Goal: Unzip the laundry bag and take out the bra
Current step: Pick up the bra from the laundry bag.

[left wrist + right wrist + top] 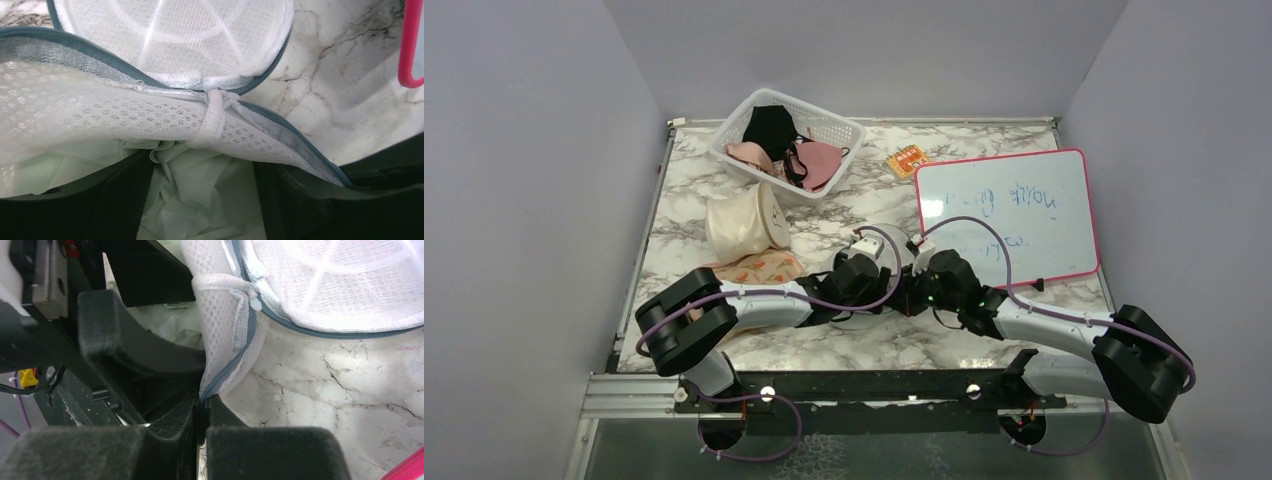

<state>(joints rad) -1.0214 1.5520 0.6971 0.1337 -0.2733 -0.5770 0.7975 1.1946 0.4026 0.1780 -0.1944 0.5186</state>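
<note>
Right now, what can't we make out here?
- Top view: laundry bag mostly hidden under both wrists.
- Left wrist: pale fabric inside; bra or not, unclear.
- Right wrist: zip slider unseen; right pincer, shut on the zip edge, may cover it.
- Top view: whiteboard writing too small.

Laundry bag (170, 35) partly out of frame.

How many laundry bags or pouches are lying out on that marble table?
3: the round white mesh laundry bag in the centre, the cream cylindrical bag to its left, and the flat peach floral pouch just in front of that. The white plastic basket may hide more.
</note>
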